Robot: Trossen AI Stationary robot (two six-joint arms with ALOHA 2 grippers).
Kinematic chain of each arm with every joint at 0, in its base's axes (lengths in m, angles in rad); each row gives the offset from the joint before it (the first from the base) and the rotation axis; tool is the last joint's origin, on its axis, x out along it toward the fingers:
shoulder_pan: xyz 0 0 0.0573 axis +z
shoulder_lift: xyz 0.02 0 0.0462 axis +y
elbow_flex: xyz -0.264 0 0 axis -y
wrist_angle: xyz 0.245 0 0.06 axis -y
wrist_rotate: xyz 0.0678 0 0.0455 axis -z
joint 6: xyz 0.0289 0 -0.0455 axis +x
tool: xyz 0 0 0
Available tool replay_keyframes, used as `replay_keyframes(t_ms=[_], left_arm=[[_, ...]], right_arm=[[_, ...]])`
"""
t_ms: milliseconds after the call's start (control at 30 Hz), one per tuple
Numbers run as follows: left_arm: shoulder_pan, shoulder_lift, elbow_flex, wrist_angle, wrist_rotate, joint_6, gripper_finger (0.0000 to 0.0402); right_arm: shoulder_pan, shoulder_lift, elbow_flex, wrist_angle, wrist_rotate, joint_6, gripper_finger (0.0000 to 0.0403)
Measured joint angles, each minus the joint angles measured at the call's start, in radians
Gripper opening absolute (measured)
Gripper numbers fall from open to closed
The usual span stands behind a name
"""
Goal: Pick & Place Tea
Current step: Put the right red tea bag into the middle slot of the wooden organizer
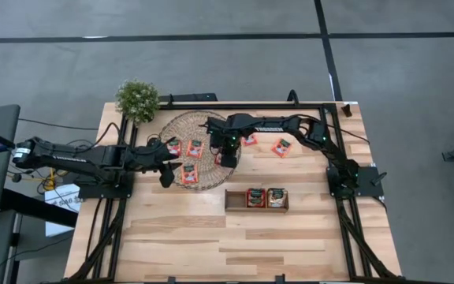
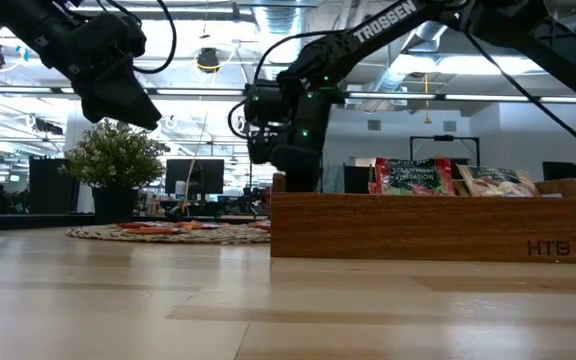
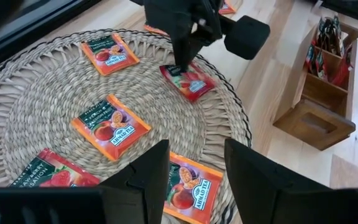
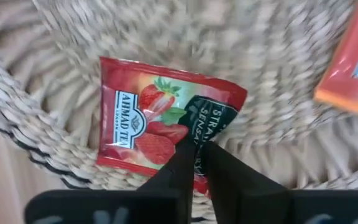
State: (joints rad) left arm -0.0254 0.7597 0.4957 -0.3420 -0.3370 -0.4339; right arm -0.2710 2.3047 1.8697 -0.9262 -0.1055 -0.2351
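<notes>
A round woven mat (image 1: pixel 181 125) holds several flat tea sachets, orange and red. My right gripper (image 1: pixel 227 158) reaches in from the table's right to the mat's right part and is shut on a red strawberry sachet (image 4: pixel 148 124). My left gripper (image 3: pixel 196 152) hangs open above the mat's near-left edge, over an orange sachet (image 3: pixel 188 186), touching nothing. Two more sachets (image 1: pixel 281 147) lie flat on the table right of the mat. The wooden tray (image 1: pixel 256 199) stands near the table's middle with sachets upright in two of its compartments. My right gripper pinches the red strawberry sachet between its two fingers at one edge (image 4: pixel 188 144), only at the fingertips. The fingers (image 3: pixel 180 62) come from above, pointing down. The sachet tilts below them; whether its lower edge (image 3: pixel 197 93) still rests on the mat I cannot tell.
A small potted plant (image 1: pixel 138 100) stands at the table's far-left corner beside the mat. The tray stands to the near right of the mat. Bare wood lies along the near half of the table.
</notes>
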Motion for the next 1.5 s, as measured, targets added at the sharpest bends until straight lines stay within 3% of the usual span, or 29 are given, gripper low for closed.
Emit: replay_keyframes(t_ms=[167,500,933,1333,1500], left_arm=[[0.0,0.0,0.0,0.002,0.0,0.0,0.0147],[0.0,0.0,0.0,0.002,0.0,0.0,0.0147],[-0.001,0.0,0.001,0.001,0.02,0.04,0.0147],[-0.003,0.0,0.001,0.001,0.027,0.021,0.0147],[-0.003,0.0,0.001,0.001,0.033,-0.021,0.0147]], right_arm=[[0.001,0.0,0.074,-0.047,0.008,-0.009,0.0003],[0.035,0.0,0.255,-0.28,0.164,-0.034,0.0002],[0.243,-0.003,0.431,-0.643,0.392,0.012,0.0],[0.408,-0.159,0.432,-0.644,0.52,0.222,0.0],[0.516,-0.185,0.366,-0.646,0.555,0.315,0.0]])
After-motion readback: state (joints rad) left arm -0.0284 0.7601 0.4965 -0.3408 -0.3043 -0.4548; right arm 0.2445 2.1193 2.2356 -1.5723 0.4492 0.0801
